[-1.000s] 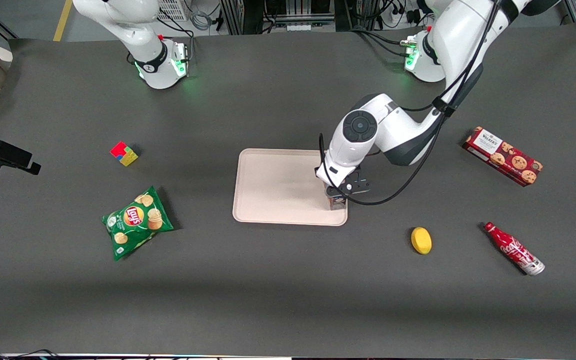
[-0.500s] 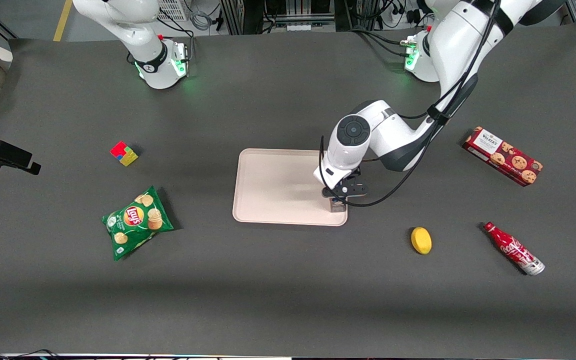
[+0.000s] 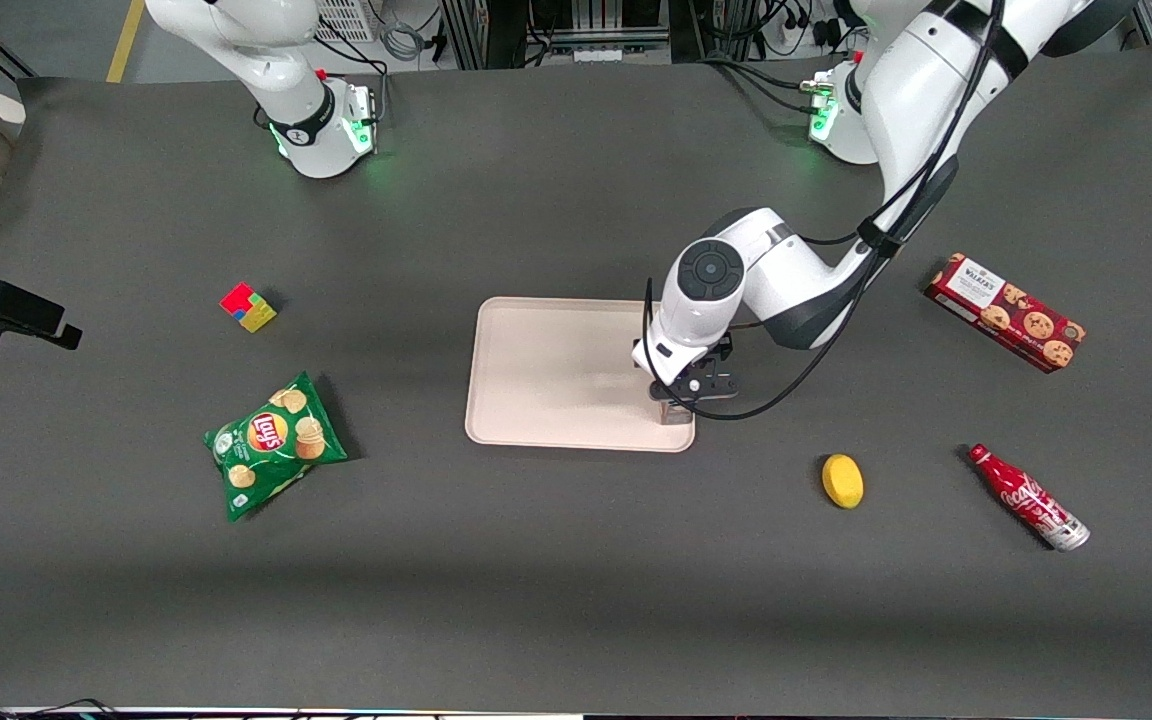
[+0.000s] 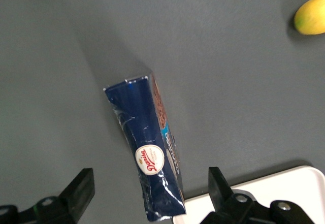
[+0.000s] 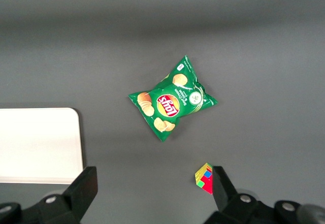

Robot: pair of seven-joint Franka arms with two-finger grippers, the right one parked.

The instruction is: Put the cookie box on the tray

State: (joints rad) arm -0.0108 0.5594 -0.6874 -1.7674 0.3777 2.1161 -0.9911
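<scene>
Your hand (image 3: 678, 398) hangs over the tray (image 3: 546, 375) at its corner nearest the lemon (image 3: 842, 481), fingers (image 4: 223, 186) spread apart with the cookie box (image 4: 147, 155) between them but not touching either. You see the box standing tilted, its lower end at the tray's rim. Toward the working arm's end of the desk (image 3: 576, 580) from the tray lie the lemon, a red cookie box (image 3: 1004, 312) and a cola bottle (image 3: 1028, 498).

The pincer (image 3: 677, 397) hangs with its fingers (image 4: 222, 188) spread apart above the cookie box (image 4: 148, 150), which stands tilted on the tray (image 3: 556, 375) at its corner nearest the lemon (image 3: 842, 480), while the chip bag (image 3: 271, 443) and cube (image 3: 247, 306) lie on the worktop (image 3: 556, 570) well away toward the parked arm's end.
</scene>
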